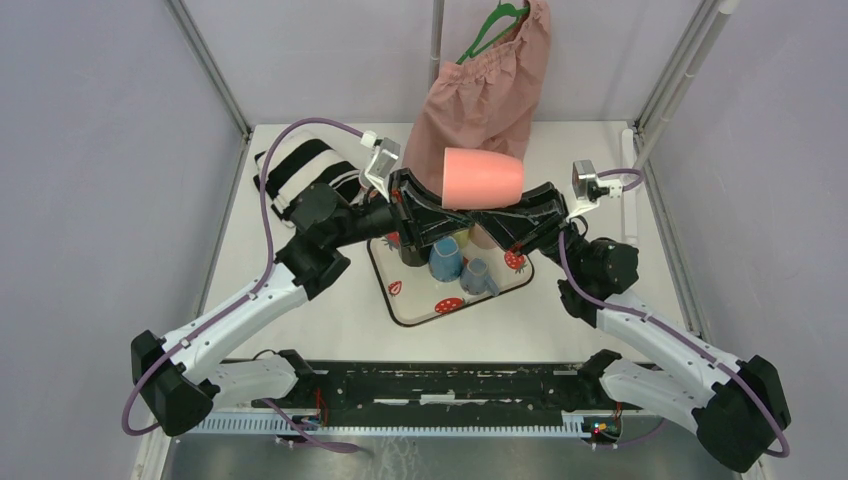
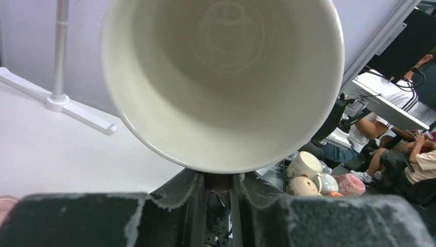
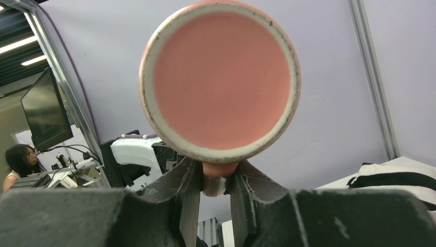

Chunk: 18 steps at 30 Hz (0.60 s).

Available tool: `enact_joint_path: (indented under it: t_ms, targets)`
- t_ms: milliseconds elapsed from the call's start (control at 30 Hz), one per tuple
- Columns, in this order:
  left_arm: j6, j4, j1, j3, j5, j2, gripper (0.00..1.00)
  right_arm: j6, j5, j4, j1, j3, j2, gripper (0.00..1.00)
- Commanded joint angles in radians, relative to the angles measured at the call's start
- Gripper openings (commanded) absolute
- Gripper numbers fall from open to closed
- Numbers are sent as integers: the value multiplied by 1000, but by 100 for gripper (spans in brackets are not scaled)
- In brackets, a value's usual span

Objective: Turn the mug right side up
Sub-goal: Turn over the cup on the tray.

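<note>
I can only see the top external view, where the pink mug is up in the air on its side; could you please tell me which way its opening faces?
Observer: The left wrist view looks straight into the mug's cream interior, so the mouth faces the left hand.
Operator: Thank you. Is anything inside it?
Observer: No, it is empty down to the bottom.
Operator: And what does the other wrist view show, please?
Observer: The right wrist view shows the handle below the pink base, between the fingers of the right hand.
</note>
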Motion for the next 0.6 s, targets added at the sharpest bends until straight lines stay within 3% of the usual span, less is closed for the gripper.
enact_joint_path:
  t_ms: [0, 200, 567]
  targets:
    - [47, 4, -2, 39, -46, -27, 2, -33, 21, 27, 3, 4, -32, 32]
    - [89, -52, -2, 50, -73, -45, 2, -99, 56, -42, 4, -29, -80, 43]
    - [180, -190, -2, 84, -135, -63, 2, -241, 113, -233, 3, -72, -186, 53]
